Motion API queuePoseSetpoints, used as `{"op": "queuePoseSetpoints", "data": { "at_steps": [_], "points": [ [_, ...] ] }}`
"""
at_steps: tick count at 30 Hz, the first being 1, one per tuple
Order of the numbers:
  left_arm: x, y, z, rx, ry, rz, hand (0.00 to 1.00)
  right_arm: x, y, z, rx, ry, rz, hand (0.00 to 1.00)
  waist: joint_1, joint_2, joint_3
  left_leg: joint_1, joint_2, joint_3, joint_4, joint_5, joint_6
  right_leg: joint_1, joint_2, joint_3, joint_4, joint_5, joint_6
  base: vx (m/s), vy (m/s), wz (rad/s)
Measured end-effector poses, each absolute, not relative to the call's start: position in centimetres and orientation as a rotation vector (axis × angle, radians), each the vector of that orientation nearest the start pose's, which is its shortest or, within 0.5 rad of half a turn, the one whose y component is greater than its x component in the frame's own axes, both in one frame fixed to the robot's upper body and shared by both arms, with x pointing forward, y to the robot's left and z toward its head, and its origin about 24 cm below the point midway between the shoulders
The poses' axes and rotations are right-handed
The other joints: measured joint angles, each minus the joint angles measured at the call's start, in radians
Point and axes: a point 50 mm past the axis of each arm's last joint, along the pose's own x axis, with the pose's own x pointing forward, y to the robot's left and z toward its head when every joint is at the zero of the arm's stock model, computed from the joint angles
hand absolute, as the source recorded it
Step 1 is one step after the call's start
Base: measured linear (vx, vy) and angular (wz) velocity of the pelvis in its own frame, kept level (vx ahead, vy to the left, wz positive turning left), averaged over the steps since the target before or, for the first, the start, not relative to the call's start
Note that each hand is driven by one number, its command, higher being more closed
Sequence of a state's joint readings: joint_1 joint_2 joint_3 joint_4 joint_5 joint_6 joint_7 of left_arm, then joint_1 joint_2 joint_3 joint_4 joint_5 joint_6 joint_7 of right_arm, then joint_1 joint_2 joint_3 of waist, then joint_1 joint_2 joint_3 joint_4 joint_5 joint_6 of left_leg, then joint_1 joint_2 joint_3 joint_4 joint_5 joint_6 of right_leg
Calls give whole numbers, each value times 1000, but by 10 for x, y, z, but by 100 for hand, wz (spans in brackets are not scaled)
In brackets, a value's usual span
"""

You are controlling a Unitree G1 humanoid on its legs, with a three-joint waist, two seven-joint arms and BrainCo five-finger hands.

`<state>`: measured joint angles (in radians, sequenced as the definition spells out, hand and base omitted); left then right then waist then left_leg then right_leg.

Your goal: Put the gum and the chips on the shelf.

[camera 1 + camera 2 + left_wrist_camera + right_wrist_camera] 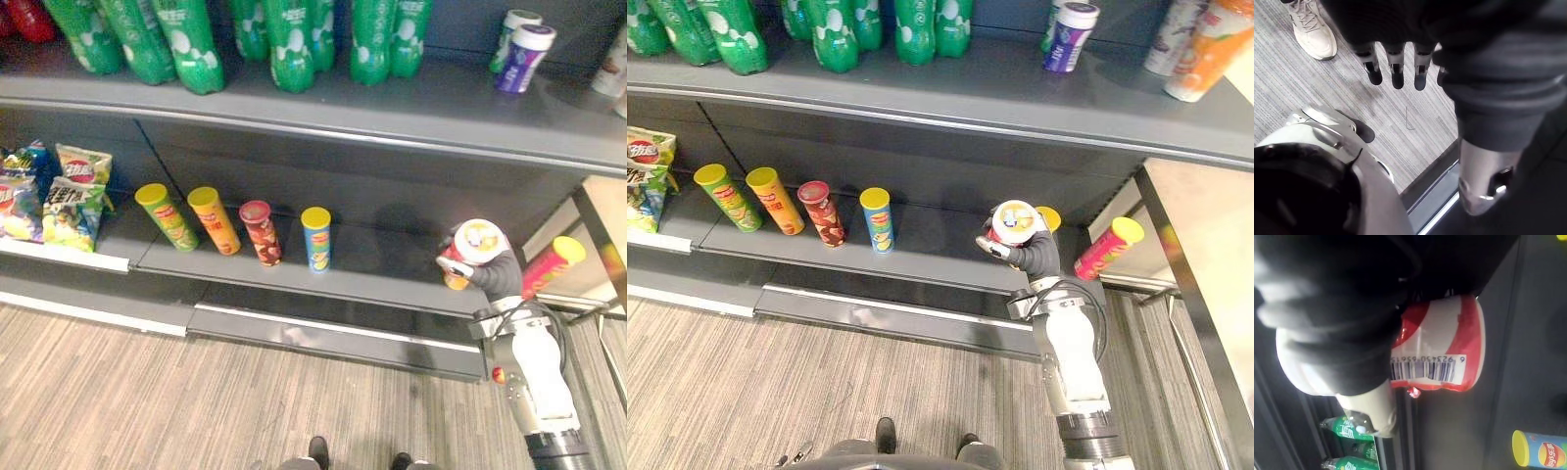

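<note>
Red-and-white tub (pixel 1449 347): banded wall, a barcode panel on the white band, and a white lid (pixel 480 240) printed with a yellow picture. We find it in the right hand (pixel 1036 257), fingers curled round its wall, lid upward, at the right end of the lower shelf (pixel 382 264). We cannot tell whether its base touches the shelf.

Left hand (pixel 1397 73): fingers straight and holding nothing, hanging over the floor (pixel 1303 98) near a person's shoe (pixel 1312 29).

Lower shelf, as we count it:
- four cans standing in a row: green (pixel 167 215), orange (pixel 214 219), red (pixel 261 232), blue (pixel 315 238)
- bags (pixel 73 196) at the far left
- a pink can (pixel 552 262) with a yellow lid, tilted, just right of the tub

Upper shelf (pixel 441 98):
- green bottles (pixel 186 44)
- two jars (pixel 524 57) towards the right
</note>
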<state>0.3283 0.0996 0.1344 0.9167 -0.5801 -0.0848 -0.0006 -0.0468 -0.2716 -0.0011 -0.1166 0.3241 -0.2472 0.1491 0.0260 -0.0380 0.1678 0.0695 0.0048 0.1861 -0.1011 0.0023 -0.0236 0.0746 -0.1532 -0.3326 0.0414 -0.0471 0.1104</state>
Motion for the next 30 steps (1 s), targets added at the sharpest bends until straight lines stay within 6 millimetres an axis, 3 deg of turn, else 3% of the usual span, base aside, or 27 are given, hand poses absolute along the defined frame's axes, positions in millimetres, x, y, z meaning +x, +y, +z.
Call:
{"op": "queuePoseSetpoints", "data": {
  "at_steps": [7,15,19,23,30],
  "points": [
    [24,222,-158,-401,1046,577,0,250,-180,125,20,-440,273,100,-21,-9,-43,11,10,62,-1,-5,6,-1,1,20,0,1,-1,-13,13,-9],
    [25,226,-157,-367,1054,558,0,269,-184,163,25,-468,347,100,-23,-23,-64,23,20,78,-1,2,11,0,14,50,-5,11,-14,17,5,-8],
    [24,224,-158,-362,1070,544,0,283,-188,193,4,-524,319,100,-24,-14,-71,25,24,78,-1,10,9,0,20,53,-7,16,-21,0,0,0],
    [22,223,-160,-345,1093,522,0,305,-205,219,22,-543,229,100,-20,-6,-80,24,29,74,-2,16,8,1,24,53,-7,19,-25,-55,-9,2],
    [22,222,-160,-315,1113,488,0,326,-223,248,20,-545,100,100,-13,-5,-80,20,43,60,-2,32,-4,2,37,39,-9,23,-32,-58,-19,4]
  ]
}}
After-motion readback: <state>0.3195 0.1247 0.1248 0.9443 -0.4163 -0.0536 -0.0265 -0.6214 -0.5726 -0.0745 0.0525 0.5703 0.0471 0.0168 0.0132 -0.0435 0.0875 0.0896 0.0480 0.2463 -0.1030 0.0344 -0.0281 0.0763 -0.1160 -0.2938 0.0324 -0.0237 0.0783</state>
